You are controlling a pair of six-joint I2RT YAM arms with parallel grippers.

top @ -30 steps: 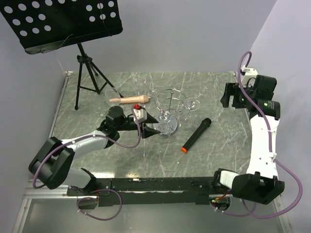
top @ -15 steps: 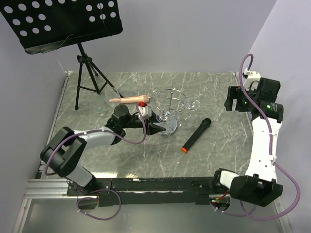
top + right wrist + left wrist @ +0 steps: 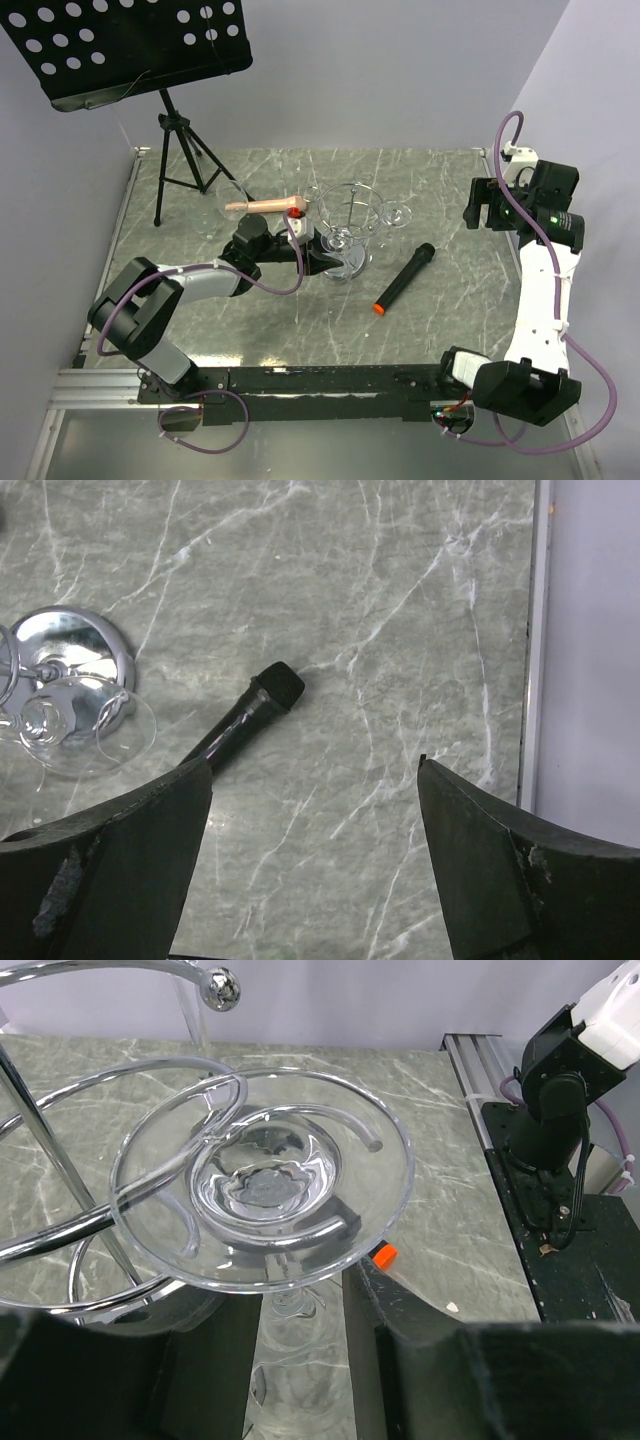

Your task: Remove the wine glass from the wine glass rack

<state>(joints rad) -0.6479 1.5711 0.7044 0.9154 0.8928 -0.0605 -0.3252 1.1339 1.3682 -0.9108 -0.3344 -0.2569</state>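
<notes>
The chrome wine glass rack (image 3: 346, 212) stands mid-table on its round disc base. A clear wine glass (image 3: 340, 239) hangs upside down from its wire arms. In the left wrist view its foot (image 3: 262, 1180) rests on a curved chrome arm (image 3: 60, 1240) and its stem (image 3: 288, 1302) drops between my fingers. My left gripper (image 3: 322, 262) (image 3: 303, 1290) is closing, one finger on each side of the stem just under the foot. My right gripper (image 3: 482, 205) (image 3: 315, 780) is open and empty, high over the table's right side.
A second wine glass (image 3: 397, 213) (image 3: 95, 735) hangs on the rack's right side. A black microphone (image 3: 403, 278) (image 3: 235, 730) lies right of the base. A wooden stick (image 3: 265, 206), a clear glass (image 3: 215, 213) and the black tripod music stand (image 3: 178, 150) are at the back left.
My left gripper has moved right, up to the rack, and now straddles the hanging glass's stem. The right arm shifted slightly and has held still since.
</notes>
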